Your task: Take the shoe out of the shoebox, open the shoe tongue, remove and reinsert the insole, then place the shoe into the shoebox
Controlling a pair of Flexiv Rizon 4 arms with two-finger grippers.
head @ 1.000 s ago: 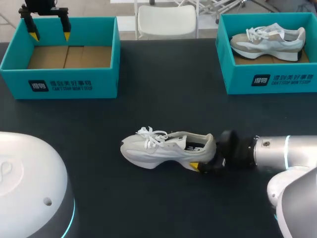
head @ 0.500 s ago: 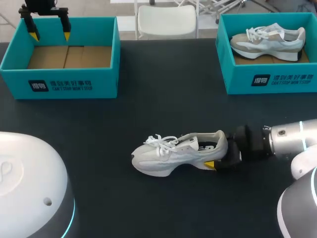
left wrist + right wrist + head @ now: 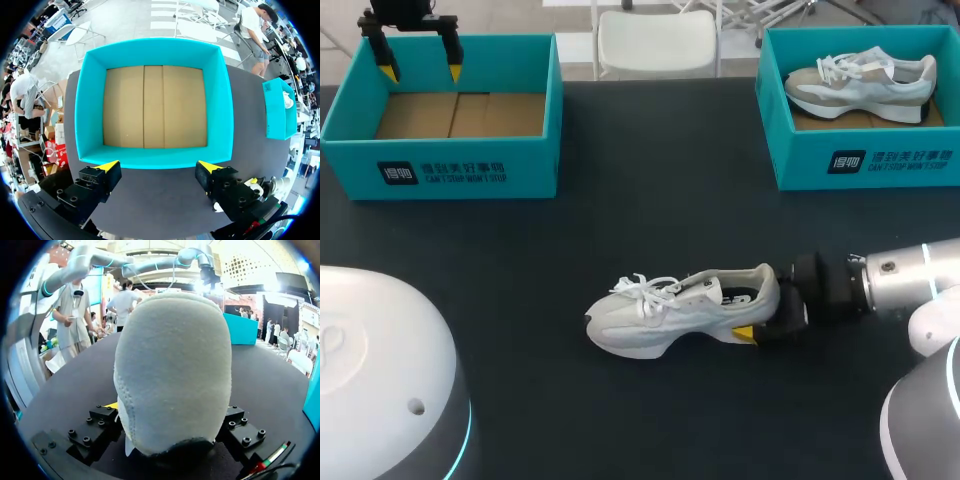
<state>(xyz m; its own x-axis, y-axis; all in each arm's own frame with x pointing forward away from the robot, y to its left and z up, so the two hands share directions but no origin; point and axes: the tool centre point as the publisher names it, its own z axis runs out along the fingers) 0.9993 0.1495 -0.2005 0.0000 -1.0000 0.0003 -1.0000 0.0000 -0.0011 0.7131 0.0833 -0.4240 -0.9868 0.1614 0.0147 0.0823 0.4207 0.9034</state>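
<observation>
Right claw (image 3: 760, 318) clamped on the heel of the white shoe (image 3: 670, 312), upright on its sole mid-worktop (image 3: 650, 140) toward the near edge, toe leftward, presumably held so to steady it for tongue and insole work. Left claw (image 3: 418, 55) spread wide and holding nothing over the empty teal shoebox (image 3: 535, 120) at the far left corner, probably parked clear; second shoe (image 3: 865, 85) inside the other shoebox (image 3: 770, 120) at the far right corner. Dark printed label (image 3: 440, 173) on each front wall, not transcribed.
</observation>
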